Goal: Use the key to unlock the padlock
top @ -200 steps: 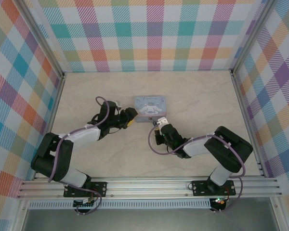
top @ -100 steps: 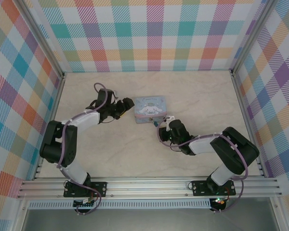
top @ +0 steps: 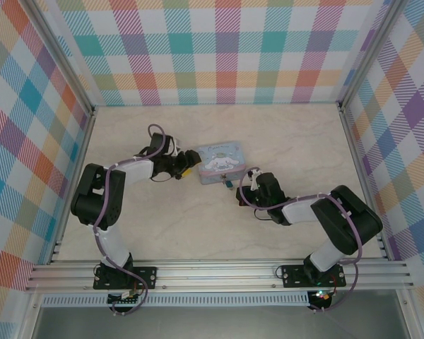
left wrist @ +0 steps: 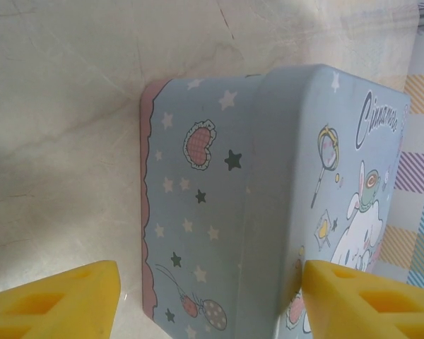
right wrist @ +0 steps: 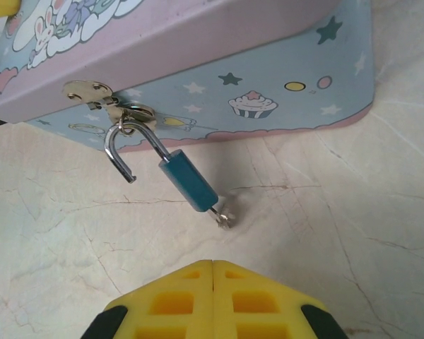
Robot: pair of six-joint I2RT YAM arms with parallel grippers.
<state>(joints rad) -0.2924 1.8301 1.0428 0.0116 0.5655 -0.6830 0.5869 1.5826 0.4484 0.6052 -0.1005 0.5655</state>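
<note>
A: So, what is inside the cartoon-dog tin (top: 220, 161)?
B: I can't tell. Its lid is down and the inside is hidden. It sits on the table (top: 290, 141), between the two arms.
A: And the padlock (right wrist: 189, 182)?
B: It hangs at the tin's front, by the pink lower edge. Its shackle (right wrist: 120, 152) is threaded through the ring of the hasp (right wrist: 92, 92), and one end of the shackle is free of the blue body. The key (right wrist: 222, 217) sticks out of the body's lower end. Whether its head touches the table, I can't say.
A: The fingers?
B: The right gripper (right wrist: 212, 265) has its yellow fingers (right wrist: 169, 304) pressed together on nothing, near the key but apart from it. The left gripper (left wrist: 210, 282) has its fingers (left wrist: 63, 300) spread wide at the tin's short end, one by the base and one by the lid. The frame edge cuts off whether either touches.
A: From above?
B: The padlock is a speck there, and the key is too small to make out.
</note>
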